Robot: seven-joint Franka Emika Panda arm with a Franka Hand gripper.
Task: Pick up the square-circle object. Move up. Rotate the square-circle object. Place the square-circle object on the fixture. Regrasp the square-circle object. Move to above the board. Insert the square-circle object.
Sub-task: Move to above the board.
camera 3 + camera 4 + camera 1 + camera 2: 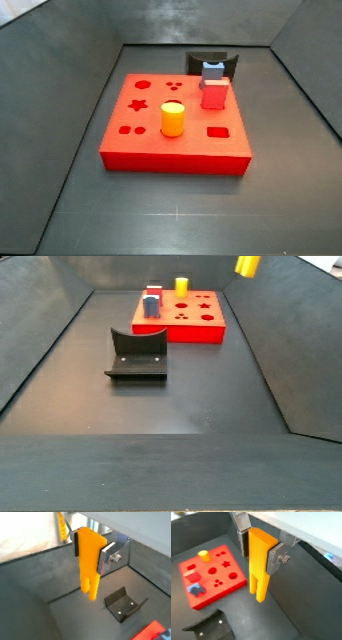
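I see the gripper (256, 547) clenched on the yellow peg (258, 567), which hangs upright in the air, well above the floor, apart from the black bracket (124, 604) and red board (212, 574)

The gripper (256, 546) hangs high above the floor, fingers (275, 560) pointing down and clamped on the square-circle object (258, 566), which hangs vertically between them.

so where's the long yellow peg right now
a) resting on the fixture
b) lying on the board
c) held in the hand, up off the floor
c: in both wrist views the hand clamps the square-circle object hanging above the floor, clear of the board and fixture.
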